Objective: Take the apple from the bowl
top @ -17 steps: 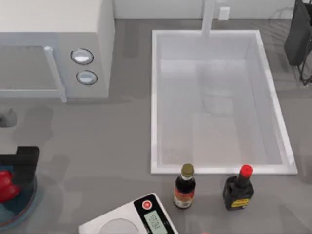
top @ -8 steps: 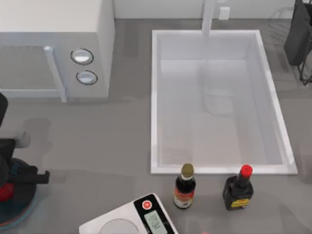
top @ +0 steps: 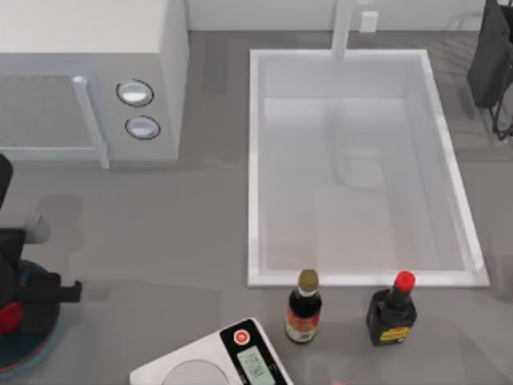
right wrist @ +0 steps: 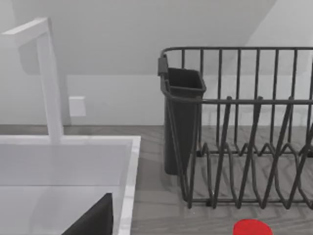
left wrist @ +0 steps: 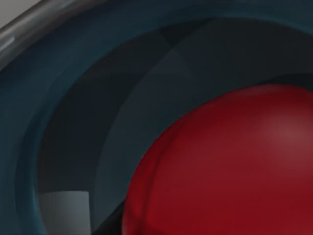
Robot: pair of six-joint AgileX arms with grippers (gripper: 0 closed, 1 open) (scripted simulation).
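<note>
1. The left gripper (top: 10, 293) hangs over the translucent blue-teal bowl (top: 36, 341) at the table's left edge, hiding its fingers.
2. The glossy red apple (left wrist: 230, 166) lies inside the bowl, mostly covered from above.

Soft even light, faint shadows, slight blur

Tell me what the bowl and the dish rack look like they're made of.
The bowl: probably tinted glass or clear plastic, since its blue-teal wall looks translucent and glossy. The dish rack: thin dark bars, likely coated metal wire with a matte finish, though plastic can't be ruled out.
</note>
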